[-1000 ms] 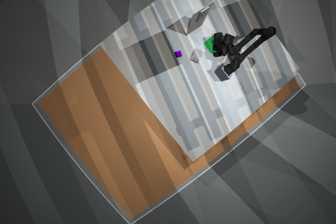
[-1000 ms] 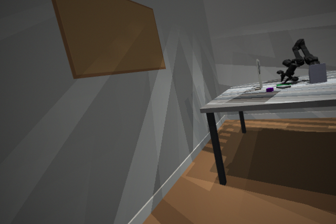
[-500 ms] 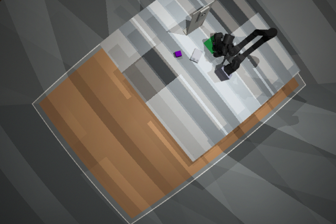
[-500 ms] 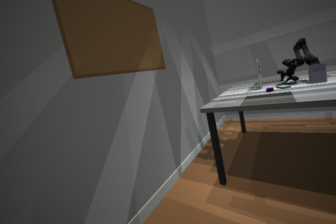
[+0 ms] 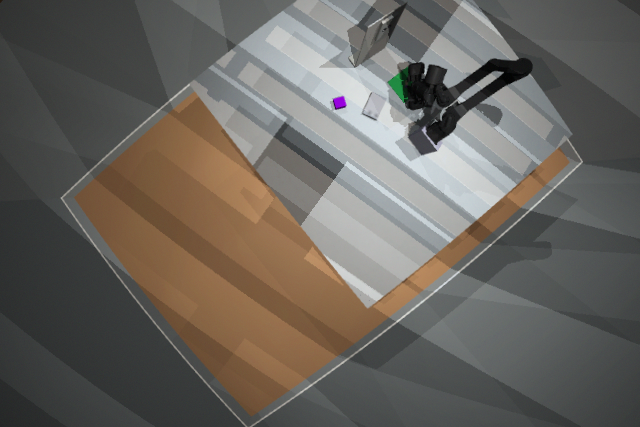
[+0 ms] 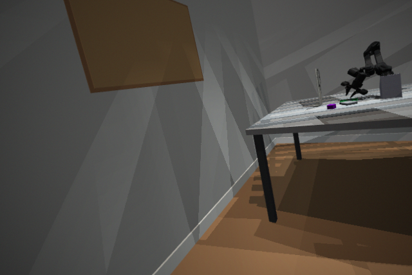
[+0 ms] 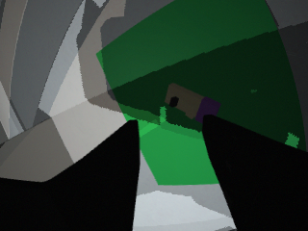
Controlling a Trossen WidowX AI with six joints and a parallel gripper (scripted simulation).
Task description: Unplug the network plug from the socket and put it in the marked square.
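Observation:
The plug (image 7: 185,100), tan with a purple end, lies within the green marked square (image 5: 397,86) (image 6: 354,99) (image 7: 180,166) in the wrist view, turned at an angle. My gripper (image 6: 349,96) (image 7: 170,126) is open and points down over the square. The plug is beyond the fingertips, not between them. The right fingertip overlaps the view of its purple end; whether they touch, I cannot tell. The upright panel (image 5: 366,45) (image 6: 318,89) stands apart from the gripper, with its socket (image 5: 383,28) on the face. The plug is hidden in the top view by the arm.
A small purple block (image 5: 339,102) (image 6: 331,106) and a flat pale box (image 5: 374,105) lie on the table to the left of the square in the top view. A grey block (image 5: 424,142) (image 6: 390,85) stands near the arm's base.

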